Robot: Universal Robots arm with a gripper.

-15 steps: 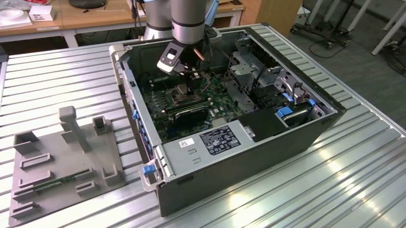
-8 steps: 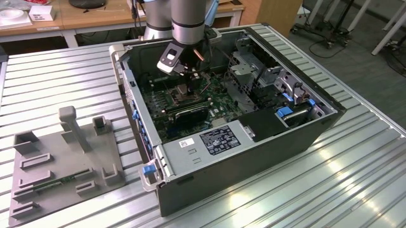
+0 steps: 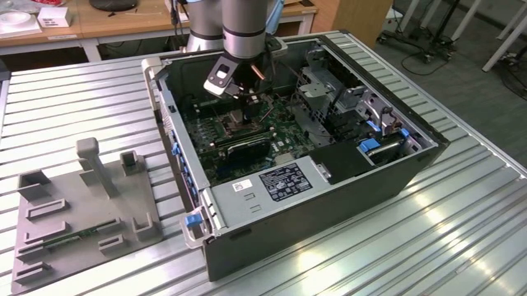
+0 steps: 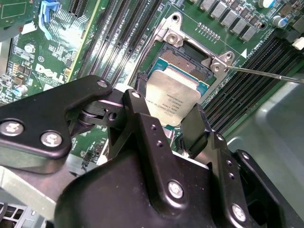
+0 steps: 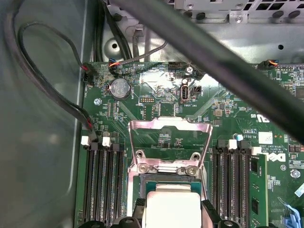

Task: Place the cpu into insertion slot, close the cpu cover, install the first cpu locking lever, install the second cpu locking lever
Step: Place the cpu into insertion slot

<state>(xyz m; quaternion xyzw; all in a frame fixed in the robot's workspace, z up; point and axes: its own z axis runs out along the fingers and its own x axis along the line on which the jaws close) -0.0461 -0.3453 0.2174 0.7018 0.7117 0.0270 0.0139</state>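
Observation:
My gripper (image 4: 164,108) is shut on the cpu (image 4: 174,92), a small silver-tan square chip pinched by its edges between two black fingers (image 4: 137,111). The chip hangs over the near part of the insertion slot (image 4: 184,66), whose tan pin field still shows beyond it; whether they touch I cannot tell. In the first wrist view the cpu (image 5: 172,202) sits between the gripper (image 5: 173,217) tips, and the cpu cover (image 5: 168,126) stands swung open behind the slot. A thin wire lever (image 4: 261,74) sticks out beside the socket. In the exterior view the gripper (image 3: 239,114) reaches down into the case.
Long black memory slots (image 5: 102,185) flank the socket on both sides. A thick black cable (image 5: 213,61) crosses above the board. The case walls (image 3: 169,117) and a metal drive cage (image 3: 317,86) close in around the arm. A grey fixture (image 3: 82,209) lies on the table at the exterior view's left.

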